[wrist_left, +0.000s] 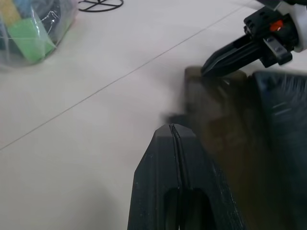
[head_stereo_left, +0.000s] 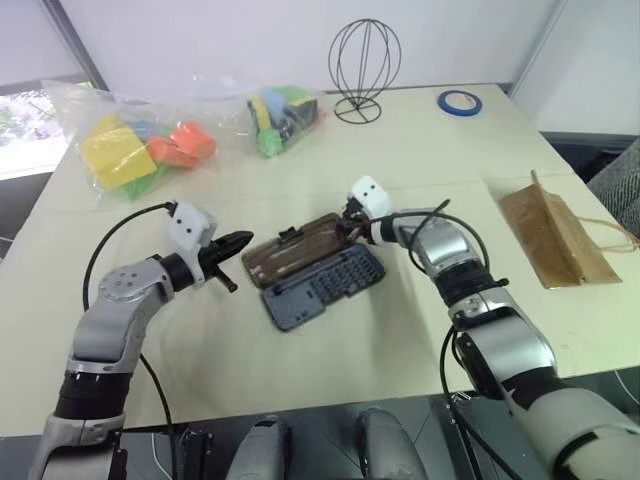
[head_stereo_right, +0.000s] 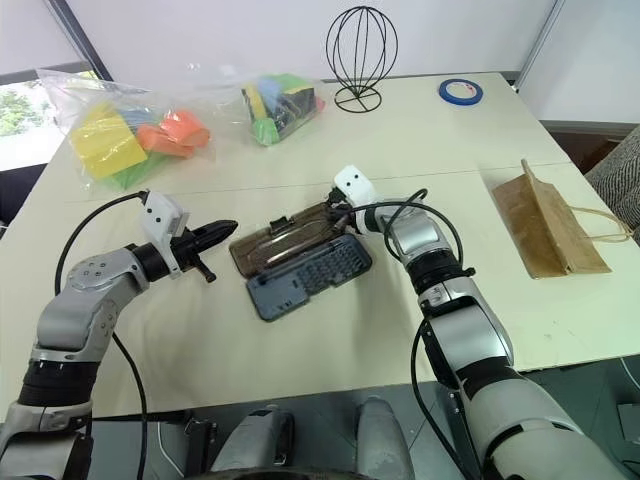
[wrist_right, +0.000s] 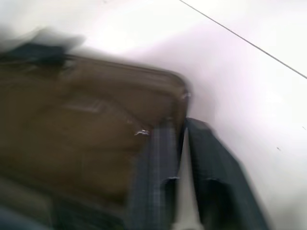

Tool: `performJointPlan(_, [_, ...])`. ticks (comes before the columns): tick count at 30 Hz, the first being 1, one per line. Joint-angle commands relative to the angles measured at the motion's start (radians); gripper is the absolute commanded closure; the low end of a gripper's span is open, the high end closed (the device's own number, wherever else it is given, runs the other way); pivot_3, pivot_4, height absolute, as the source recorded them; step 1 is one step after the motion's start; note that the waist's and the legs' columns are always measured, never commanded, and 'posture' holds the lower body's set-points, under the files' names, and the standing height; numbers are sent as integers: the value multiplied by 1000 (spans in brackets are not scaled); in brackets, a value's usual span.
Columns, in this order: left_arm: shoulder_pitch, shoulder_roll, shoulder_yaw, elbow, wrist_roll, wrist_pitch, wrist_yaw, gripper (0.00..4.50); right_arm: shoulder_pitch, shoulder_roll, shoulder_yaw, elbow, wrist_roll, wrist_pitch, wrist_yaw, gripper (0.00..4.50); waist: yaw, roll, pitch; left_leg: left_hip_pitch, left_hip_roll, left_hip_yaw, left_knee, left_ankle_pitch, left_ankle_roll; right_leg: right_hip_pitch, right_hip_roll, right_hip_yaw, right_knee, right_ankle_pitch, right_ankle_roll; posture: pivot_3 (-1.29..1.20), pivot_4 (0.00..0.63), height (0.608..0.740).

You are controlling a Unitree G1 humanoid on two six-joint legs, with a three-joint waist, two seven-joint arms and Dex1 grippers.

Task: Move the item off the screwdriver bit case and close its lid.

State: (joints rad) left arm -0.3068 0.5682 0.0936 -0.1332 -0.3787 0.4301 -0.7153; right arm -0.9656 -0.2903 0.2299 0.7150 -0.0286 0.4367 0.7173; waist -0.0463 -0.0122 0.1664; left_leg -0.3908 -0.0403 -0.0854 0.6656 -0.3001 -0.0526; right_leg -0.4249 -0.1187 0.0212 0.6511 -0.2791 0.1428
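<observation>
The screwdriver bit case lies open at the table's middle, its dark tray of bits toward me. Its smoky-brown lid is folded out flat on the far side. My right gripper comes down at the lid's far right corner; in the right wrist view its fingers are shut on the lid's edge. My left gripper is shut and empty, level, pointing at the lid's left end and just short of it. The item, a brown paper bag, lies flat on the table well to the right, off the case.
Two clear bags of coloured blocks sit at the back left. A black wire stand and a blue tape roll are at the back. The paper bag's loop handles reach the table's right edge.
</observation>
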Motion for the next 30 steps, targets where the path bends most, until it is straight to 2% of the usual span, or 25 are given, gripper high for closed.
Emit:
performJointPlan(1, [-1, 11, 17, -26, 10, -24, 7, 4500, 39, -11, 11, -3, -24, 45, -3, 4435, 1, 0, 0, 0, 0, 0, 0, 0, 0, 0, 0, 0, 0, 0, 0, 0, 150, 740])
performJointPlan(4, [-4, 9, 18, -22, 14, -32, 11, 4500, 62, -20, 15, -42, -33, 73, -17, 4435, 2, 0, 0, 0, 0, 0, 0, 0, 0, 0, 0, 0, 0, 0, 0, 0, 150, 740])
performJointPlan(10, [-11, 7, 17, -14, 19, -39, 13, 4500, 116, -14, -61, -201, -17, 241, -155, 4435, 7, 0, 0, 0, 0, -1, 0, 0, 0, 0, 0, 0, 0, 0, 0, 0, 150, 740])
performJointPlan(15, [-9, 5, 9, -15, 26, -44, 11, 4500, 130, 58, -286, -463, 0, 584, -438, 4435, 22, 0, 0, 0, -1, -1, 0, 0, 0, 0, -1, 0, 0, 0, 0, 0, 150, 740])
performJointPlan(18, [-4, 9, 5, -22, 26, -37, 3, 4500, 99, 121, -407, -631, -19, 875, -556, 4435, 29, 0, 0, -1, -1, -1, 0, 0, 0, 0, -1, 0, 0, 0, 0, 0, 150, 740])
performJointPlan(23, [-11, 18, 3, -6, 30, -38, -16, 4500, 125, 142, -428, -896, 5, 1149, -577, 4435, 19, 1, 0, -1, -1, 0, -1, 0, 0, -3, 0, 0, 2, 0, 0, 0, 150, 740])
performJointPlan(30, [-45, 16, -11, 27, 41, -44, -42, 4500, 220, 90, -377, -1039, 85, 1178, -540, 4435, 1, 1, 0, -1, -1, 0, -1, 0, 0, -3, 0, 0, 3, 0, 0, 0, 150, 740])
